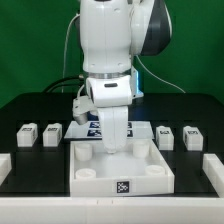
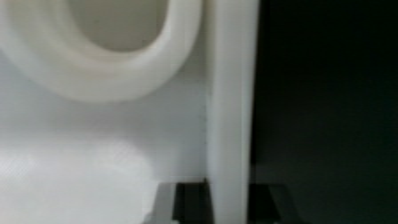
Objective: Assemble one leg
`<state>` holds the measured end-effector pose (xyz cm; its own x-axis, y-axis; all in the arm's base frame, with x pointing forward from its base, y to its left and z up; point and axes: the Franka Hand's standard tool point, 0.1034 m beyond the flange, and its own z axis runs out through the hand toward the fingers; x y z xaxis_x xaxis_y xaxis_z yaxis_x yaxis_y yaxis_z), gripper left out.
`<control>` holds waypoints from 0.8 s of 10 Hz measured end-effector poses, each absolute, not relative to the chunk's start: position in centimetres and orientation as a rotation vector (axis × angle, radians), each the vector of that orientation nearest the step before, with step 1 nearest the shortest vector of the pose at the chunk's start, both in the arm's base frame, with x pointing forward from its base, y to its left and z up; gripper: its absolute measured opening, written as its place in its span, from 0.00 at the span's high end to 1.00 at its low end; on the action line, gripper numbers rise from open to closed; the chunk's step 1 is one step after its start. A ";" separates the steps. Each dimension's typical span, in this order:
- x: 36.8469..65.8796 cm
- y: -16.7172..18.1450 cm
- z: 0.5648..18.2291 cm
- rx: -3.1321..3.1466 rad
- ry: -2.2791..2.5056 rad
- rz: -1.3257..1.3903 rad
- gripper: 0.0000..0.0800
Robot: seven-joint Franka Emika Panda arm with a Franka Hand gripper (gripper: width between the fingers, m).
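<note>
Four small white legs with tags stand in a row on the black table: two at the exterior view's left (image 1: 27,131) (image 1: 52,131) and two at its right (image 1: 165,133) (image 1: 190,134). My gripper (image 1: 117,143) reaches down into the large white tray (image 1: 150,170), far from all the legs. In the wrist view the gripper (image 2: 228,188) has one dark finger (image 2: 191,205) on each side of the tray's upright wall (image 2: 231,100). Both fingers lie against the wall with no gap showing. A round socket (image 2: 107,45) on the tray floor shows beside the wall.
The marker board (image 1: 92,126) lies behind the tray, partly hidden by the arm. White blocks sit at the front left (image 1: 5,165) and front right (image 1: 212,166) edges. The tray's tag (image 1: 123,186) faces the front.
</note>
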<state>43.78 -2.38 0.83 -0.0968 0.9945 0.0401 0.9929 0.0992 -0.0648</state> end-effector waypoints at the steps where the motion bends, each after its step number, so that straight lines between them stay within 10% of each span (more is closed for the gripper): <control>1: 44.0 -2.1 0.9 -2.082 -2.256 0.030 0.92; 8: 49.0 6.3 0.8 -2.177 -2.147 -0.023 0.92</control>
